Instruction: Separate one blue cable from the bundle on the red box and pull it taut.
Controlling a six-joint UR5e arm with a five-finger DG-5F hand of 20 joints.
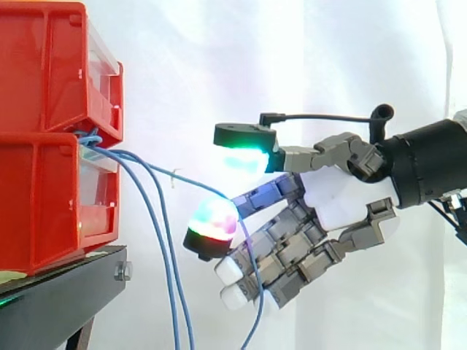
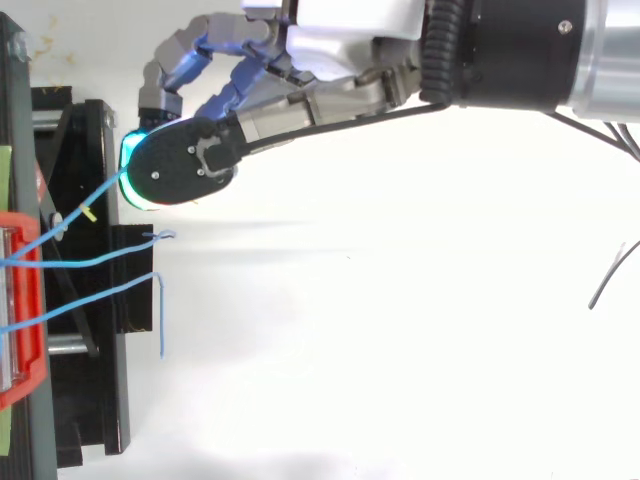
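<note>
Several thin blue cables come out between the two stacked red bins. Two of them hang straight down in front of the stand. One blue cable runs out to the right, fairly straight, lies across a glowing red-green fingertip and then drops down past the other fingers. The hand reaches in from the right, fingers relaxed. Its green-glowing thumb pad hovers just above that cable, with a small gap left to the fingertip below. From above, the cable ends under the thumb of the hand.
The bins stand on a black stand at the left, with a white curtain behind. From above, the bin's red rim and the stand's frame lie along the left edge. Two cable ends dangle over the stand.
</note>
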